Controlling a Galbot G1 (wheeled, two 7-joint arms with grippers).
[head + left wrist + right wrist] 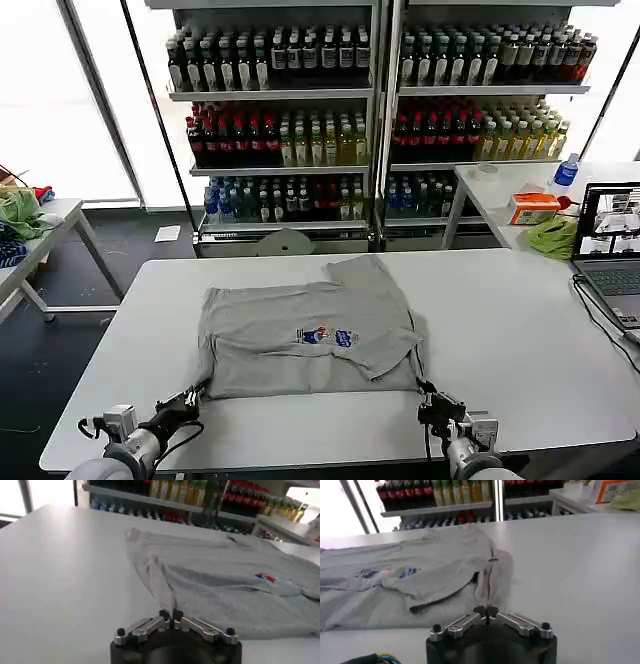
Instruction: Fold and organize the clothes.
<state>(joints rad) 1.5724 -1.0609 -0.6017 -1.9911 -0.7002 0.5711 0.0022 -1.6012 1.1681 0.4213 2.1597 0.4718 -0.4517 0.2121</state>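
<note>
One light grey shirt (310,335) lies on the white table (520,340), one sleeve folded inward and a small multicoloured print (328,337) facing up. My left gripper (190,401) sits at the shirt's near left corner. In the left wrist view it (171,614) is shut, with the grey shirt (225,585) reaching in between its tips. My right gripper (428,401) is at the near right corner. The right wrist view shows it (486,611) shut on a bunched fold of the shirt (420,577).
A laptop (610,250) stands at the table's right edge with a cable trailing down. Behind it a second table carries a yellow-green cloth (550,238), an orange box (532,208) and a bottle (566,172). Drink shelves (380,110) line the back.
</note>
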